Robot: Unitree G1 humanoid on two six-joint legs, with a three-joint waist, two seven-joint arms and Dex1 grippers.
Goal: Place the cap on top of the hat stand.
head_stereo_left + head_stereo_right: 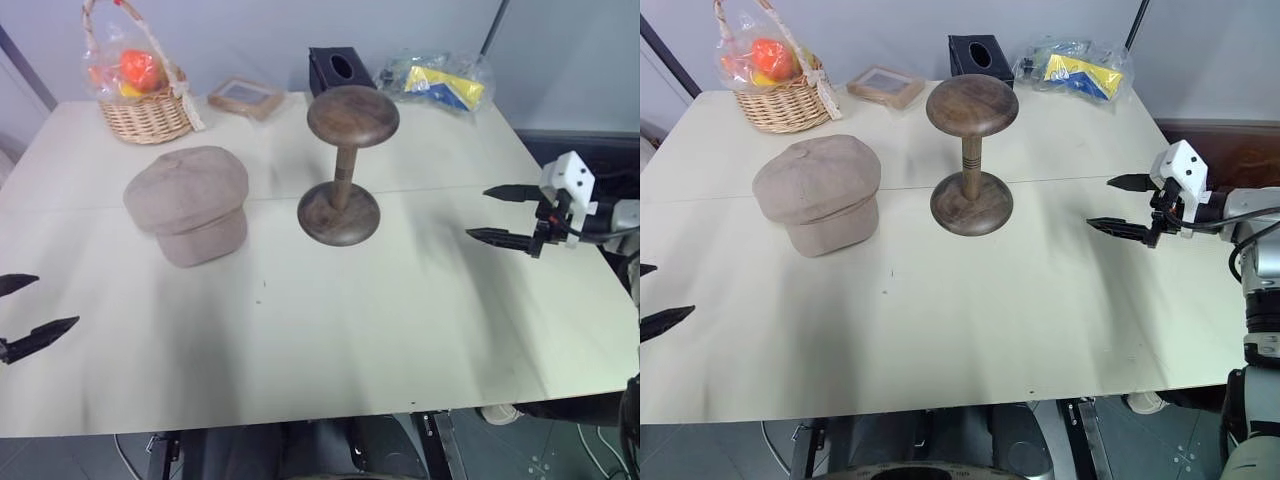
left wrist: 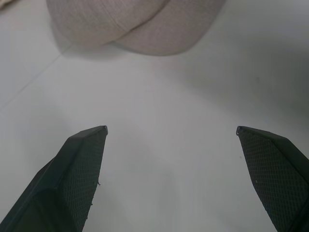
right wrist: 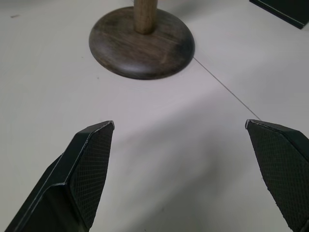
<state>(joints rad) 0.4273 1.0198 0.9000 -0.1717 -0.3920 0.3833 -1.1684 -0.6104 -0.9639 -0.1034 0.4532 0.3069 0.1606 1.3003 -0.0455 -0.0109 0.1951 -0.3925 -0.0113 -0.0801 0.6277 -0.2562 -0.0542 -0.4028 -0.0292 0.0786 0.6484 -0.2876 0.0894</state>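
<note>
The beige cap [image 1: 189,203] lies flat on the pale table, left of centre, its brim toward the front. Just to its right stands the dark wooden hat stand [image 1: 345,162], upright, with a bare domed top. My left gripper [image 1: 30,308] hovers open at the table's left front edge, well short of the cap; the left wrist view has the cap [image 2: 130,21] beyond its spread fingers. My right gripper [image 1: 488,213] is open at the right side of the table, pointing toward the stand, whose base [image 3: 141,42] lies ahead of it.
A wicker basket [image 1: 143,105] with wrapped fruit stands at the back left. Along the back edge are a small picture frame [image 1: 246,97], a black tissue box [image 1: 339,70] and a plastic bag with yellow and blue items [image 1: 438,80].
</note>
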